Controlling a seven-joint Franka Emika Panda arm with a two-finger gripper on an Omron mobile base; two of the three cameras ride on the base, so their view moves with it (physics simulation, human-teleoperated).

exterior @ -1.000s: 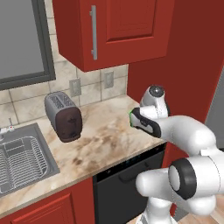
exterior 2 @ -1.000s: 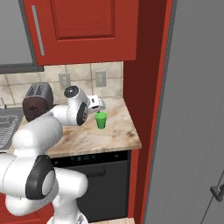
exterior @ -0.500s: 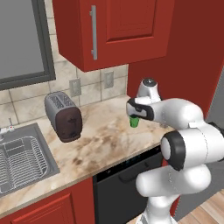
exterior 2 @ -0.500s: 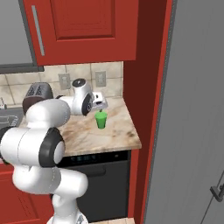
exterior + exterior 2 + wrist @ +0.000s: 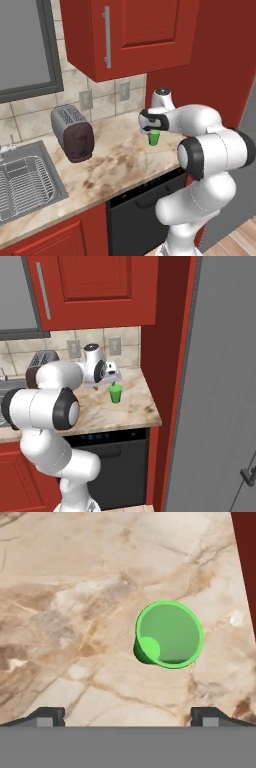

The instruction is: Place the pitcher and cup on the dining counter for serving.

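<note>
A: Our claw [image 5: 128, 714] hangs just above the small bright green cup [image 5: 169, 634], jaws spread wide and holding nothing. The cup stands upright on the beige-brown marbled countertop [image 5: 75, 587], below the claw and a little off to one finger's side.

B: That offset is our first worry. If we drop straight down, one fingertip [image 5: 207, 714] may land on the rim instead of outside it, and the light cup tips or skids.

A: Agreed. And the countertop's outer edge lies not far beyond the cup, beside the red wall panel [image 5: 150, 356]. A shove that way could push it against the panel.

B: Closing too high on the flared rim could also squeeze it out of our grip.

A: The dark toaster [image 5: 73, 132] sits well away from the claw, so no trouble there.

B: Then we should centre over the cup first, before we descend.
</note>
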